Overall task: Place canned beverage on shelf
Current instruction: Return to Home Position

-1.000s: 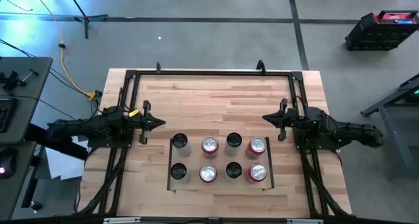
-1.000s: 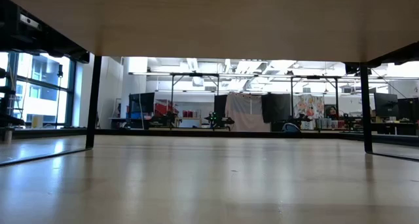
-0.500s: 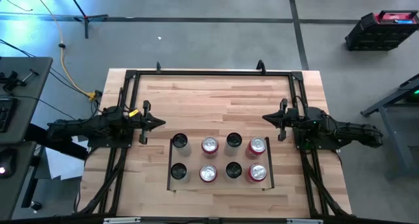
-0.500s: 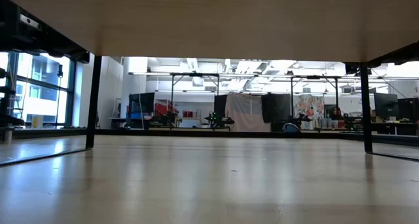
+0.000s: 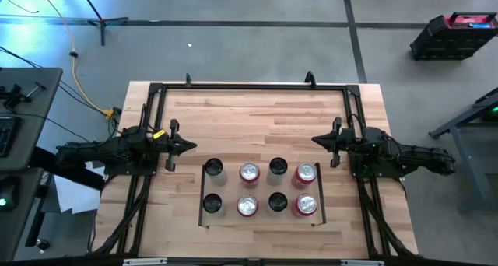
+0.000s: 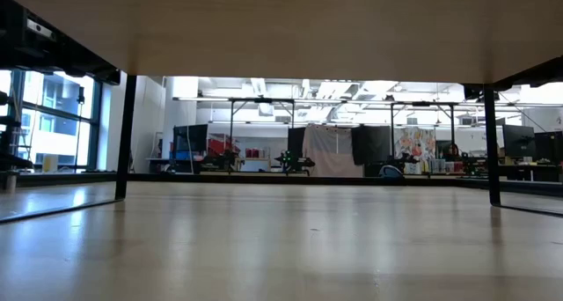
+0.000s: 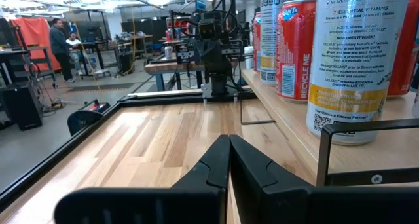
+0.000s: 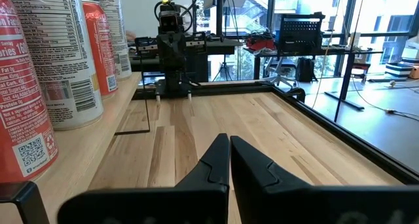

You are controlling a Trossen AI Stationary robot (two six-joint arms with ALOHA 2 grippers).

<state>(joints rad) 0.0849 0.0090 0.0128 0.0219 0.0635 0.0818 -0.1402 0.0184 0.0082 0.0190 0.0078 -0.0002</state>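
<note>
Several beverage cans stand upright on their bases in two rows on the pale-wood shelf near the table's front: red ones and dark-topped white ones. My left gripper is shut and level at the table's left, just left of the shelf, with nothing in it. My right gripper is shut and level at the right, also with nothing in it. In the left wrist view a white can and a red can stand beside my left gripper. The right wrist view shows a red can beside my right gripper.
The shelf's thin dark rail rises beside the left gripper. In the low view the shelf's underside spans the top, on dark legs over the tabletop. Bare tabletop lies behind the shelf. A black frame rims the table.
</note>
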